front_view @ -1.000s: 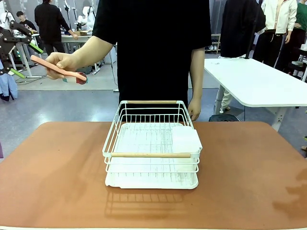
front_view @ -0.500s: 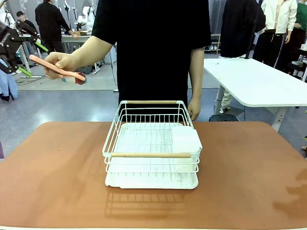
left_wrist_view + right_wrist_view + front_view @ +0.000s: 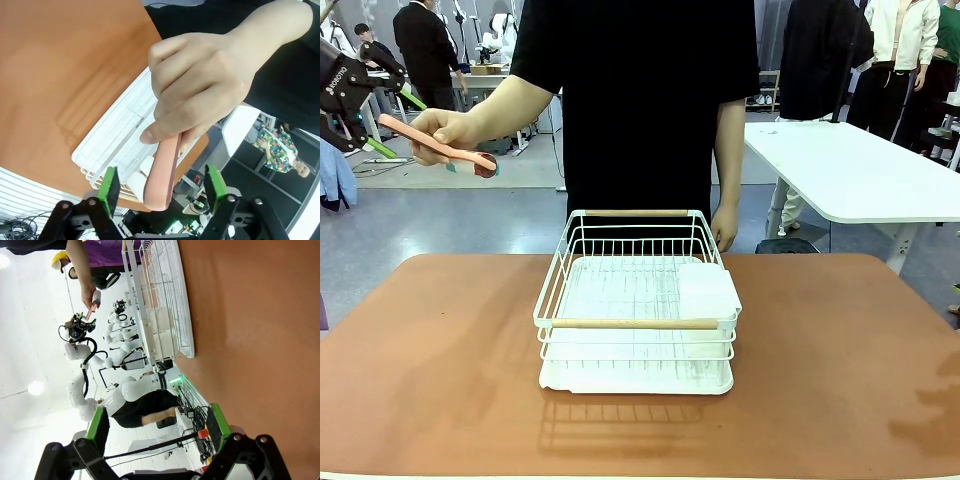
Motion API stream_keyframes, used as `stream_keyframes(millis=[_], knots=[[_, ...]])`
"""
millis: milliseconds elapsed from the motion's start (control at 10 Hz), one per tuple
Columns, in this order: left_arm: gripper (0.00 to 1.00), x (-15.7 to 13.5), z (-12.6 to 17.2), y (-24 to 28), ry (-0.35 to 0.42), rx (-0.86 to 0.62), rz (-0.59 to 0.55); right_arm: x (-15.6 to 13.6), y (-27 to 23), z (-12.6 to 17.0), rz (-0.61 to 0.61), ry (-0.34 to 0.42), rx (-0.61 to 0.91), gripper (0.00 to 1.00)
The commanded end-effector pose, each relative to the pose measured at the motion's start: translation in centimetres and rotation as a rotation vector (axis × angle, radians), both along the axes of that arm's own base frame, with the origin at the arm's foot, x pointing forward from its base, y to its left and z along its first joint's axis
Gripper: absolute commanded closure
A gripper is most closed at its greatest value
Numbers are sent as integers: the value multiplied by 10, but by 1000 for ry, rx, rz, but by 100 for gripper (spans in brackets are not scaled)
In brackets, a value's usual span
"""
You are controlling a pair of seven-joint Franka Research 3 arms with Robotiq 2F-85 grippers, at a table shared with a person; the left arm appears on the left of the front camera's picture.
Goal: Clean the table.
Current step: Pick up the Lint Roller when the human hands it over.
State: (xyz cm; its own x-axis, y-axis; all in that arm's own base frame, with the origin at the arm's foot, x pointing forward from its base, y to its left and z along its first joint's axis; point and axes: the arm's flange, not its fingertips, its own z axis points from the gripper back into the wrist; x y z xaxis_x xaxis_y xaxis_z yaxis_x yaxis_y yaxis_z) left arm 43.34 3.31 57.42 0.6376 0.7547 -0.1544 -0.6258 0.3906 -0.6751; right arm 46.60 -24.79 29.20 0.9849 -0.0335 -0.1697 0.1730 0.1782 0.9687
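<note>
The table has a reddish-brown top. Above its far left corner a person's hand holds out a pink long-handled tool with a dark red round head. My left gripper is at the handle's free end. In the left wrist view the pink handle lies between the green pads with a gap on each side, so the left gripper is open. My right gripper hangs open over the table with nothing between its fingers.
A white wire dish rack with two wooden handles stands mid-table on a white tray, a white block in its right side. The person stands just behind it, their other hand at the far edge. A white table is at back right.
The left gripper has moved slightly right, so its fingers now straddle the handle's end. The person's hand and tool hardly moved.
</note>
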Motion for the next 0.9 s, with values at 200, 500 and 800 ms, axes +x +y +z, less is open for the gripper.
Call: stream_keyframes(millis=[200, 500, 800], knots=[[100, 4, -6, -2, -11, 37, 45, 1, 1, 2, 1, -3, -6, 0], [100, 4, -8, 1, -16, 26, 39, 1, 1, 2, 1, -3, -6, 0], [100, 4, -11, 6, -13, 20, 39, 1, 1, 2, 1, -3, -6, 0]])
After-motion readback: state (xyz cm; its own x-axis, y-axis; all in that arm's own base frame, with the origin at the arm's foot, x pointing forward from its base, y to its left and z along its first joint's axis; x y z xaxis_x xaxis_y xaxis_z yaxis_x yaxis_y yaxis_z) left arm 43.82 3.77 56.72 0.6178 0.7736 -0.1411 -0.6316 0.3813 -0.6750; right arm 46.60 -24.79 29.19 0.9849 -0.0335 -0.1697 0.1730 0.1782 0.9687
